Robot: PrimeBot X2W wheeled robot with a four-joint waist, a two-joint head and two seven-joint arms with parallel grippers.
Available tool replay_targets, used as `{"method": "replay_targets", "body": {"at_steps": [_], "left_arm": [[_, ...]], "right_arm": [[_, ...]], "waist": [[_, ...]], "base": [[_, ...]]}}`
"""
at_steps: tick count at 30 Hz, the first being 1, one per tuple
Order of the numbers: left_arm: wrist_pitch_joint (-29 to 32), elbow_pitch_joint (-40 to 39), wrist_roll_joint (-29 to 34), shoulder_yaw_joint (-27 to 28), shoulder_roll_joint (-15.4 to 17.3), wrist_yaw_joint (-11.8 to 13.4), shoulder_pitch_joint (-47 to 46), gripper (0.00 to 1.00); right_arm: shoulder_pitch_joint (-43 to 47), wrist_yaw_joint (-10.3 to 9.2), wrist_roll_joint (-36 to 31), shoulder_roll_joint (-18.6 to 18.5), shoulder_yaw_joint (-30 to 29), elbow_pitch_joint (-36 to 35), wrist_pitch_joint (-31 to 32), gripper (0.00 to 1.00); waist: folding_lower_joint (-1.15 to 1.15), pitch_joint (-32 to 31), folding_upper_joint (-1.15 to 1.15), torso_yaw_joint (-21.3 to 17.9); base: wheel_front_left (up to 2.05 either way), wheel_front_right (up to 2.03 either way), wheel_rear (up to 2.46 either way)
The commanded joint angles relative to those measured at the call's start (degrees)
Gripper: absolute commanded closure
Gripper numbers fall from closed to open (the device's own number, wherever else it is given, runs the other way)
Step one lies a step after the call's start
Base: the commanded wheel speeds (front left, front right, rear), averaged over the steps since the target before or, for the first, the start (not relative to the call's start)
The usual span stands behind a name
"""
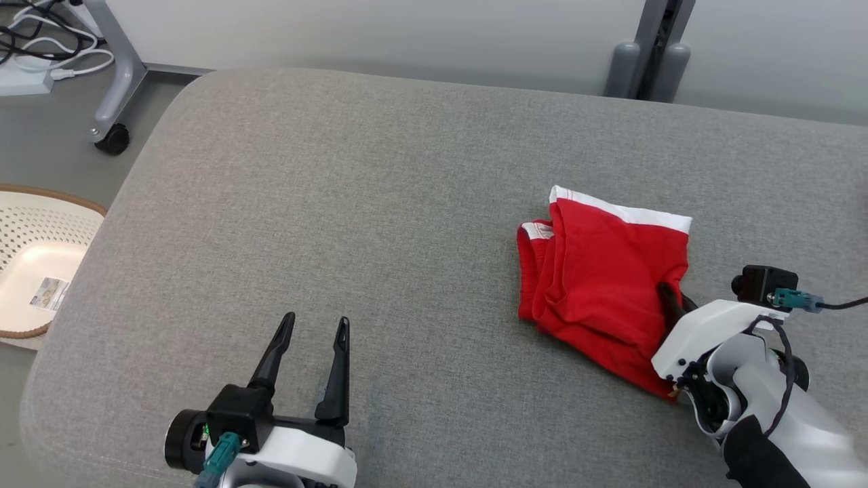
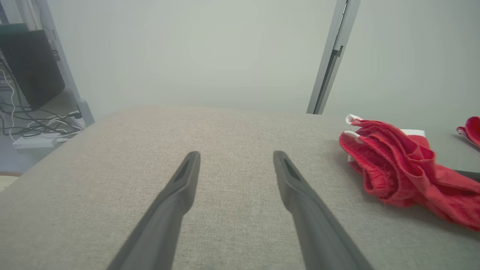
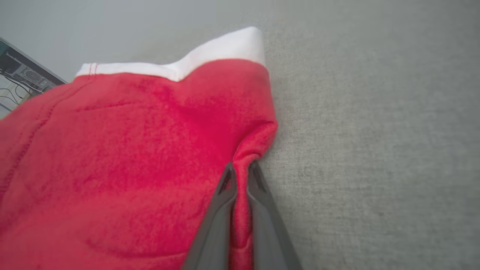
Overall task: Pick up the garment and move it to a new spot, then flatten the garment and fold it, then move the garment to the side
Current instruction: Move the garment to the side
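cables (image 1: 41, 47): upper left corner of the head view, lying on the floor beside a grey frame leg (image 1: 115, 81) with a black caster.
basket (image 1: 27, 271): pale and perforated, at the left edge of the frame, off the cushion; a paper label lies inside it.
left gripper (image 1: 317, 318): lower left of centre, its fingers spread wide with nothing between them, over bare cushion (image 1: 339, 203) and well apart from the cloth.
garment (image 1: 603, 271): red with a white band along its upper edge, bunched in folds on the grey cushion, right of centre.
right gripper (image 1: 675, 298): lower right, its fingers pressed together on a pinched fold at the garment's lower right edge; the right wrist view shows red cloth squeezed between them.
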Motion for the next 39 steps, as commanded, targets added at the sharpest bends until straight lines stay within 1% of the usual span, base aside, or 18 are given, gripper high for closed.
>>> {"method": "replay_targets", "body": {"at_steps": [1,6,12,15,19,23,28,33,39], "left_arm": [[-0.2,-0.2,0.0,0.3,0.1,0.2,0.1,0.00],[-0.2,-0.8,0.5,0.7,0.2,0.0,0.4,0.00],[-0.2,-1.8,1.4,1.1,0.2,-0.3,-0.6,0.00],[-0.2,-2.1,2.0,1.3,0.2,-0.6,-1.1,0.00],[-0.2,-2.5,3.0,1.7,0.2,-1.1,-2.2,0.00],[-0.2,-1.9,3.9,2.1,0.2,-1.9,-3.1,0.00],[-0.2,-1.9,5.1,2.8,0.3,-2.8,-4.7,0.00],[-0.2,-2.0,6.3,3.3,1.2,-3.6,-6.1,0.00],[-0.2,-2.0,7.3,3.2,1.9,-4.3,-7.9,0.00]], "right_arm": [[0.2,0.00,-0.4,-0.7,0.6,-0.1,-1.4,1.00],[-1.7,0.00,-3.4,-1.4,4.2,0.2,-5.0,1.00],[-5.8,0.00,-8.2,-2.3,6.8,0.1,-6.6,1.00],[-8.1,0.00,-11.5,-3.1,4.9,-1.5,-6.6,1.00],[-9.1,0.00,-16.3,-3.4,0.7,-4.1,-6.5,1.00],[-9.8,0.00,-21.0,-3.4,-3.4,-5.9,-6.5,1.00],[-10.6,0.00,-25.2,-3.2,-7.8,-7.3,-6.5,1.00],[-12.1,0.00,-28.6,-3.2,-10.6,-8.2,-6.5,1.00],[-14.7,0.00,-32.1,-4.8,-12.6,-8.4,-6.5,1.00]], "waist": [[0.00,-0.3,0.00,-0.5],[0.00,-0.5,0.00,-2.2],[0.00,0.7,0.00,-5.5],[0.00,1.8,0.00,-7.6],[0.00,3.3,0.00,-10.7],[0.00,4.9,0.00,-13.8],[0.00,6.9,0.00,-17.4],[0.00,9.1,0.00,-20.6],[0.00,11.9,0.00,-22.8]], "base": [[0.00,0.00,0.00],[0.00,0.00,0.00],[0.00,0.00,0.00],[0.00,0.00,0.00],[0.00,0.00,0.00],[0.00,0.00,0.00],[0.00,0.00,0.00],[0.00,0.00,0.00],[0.00,0.00,0.00]]}}
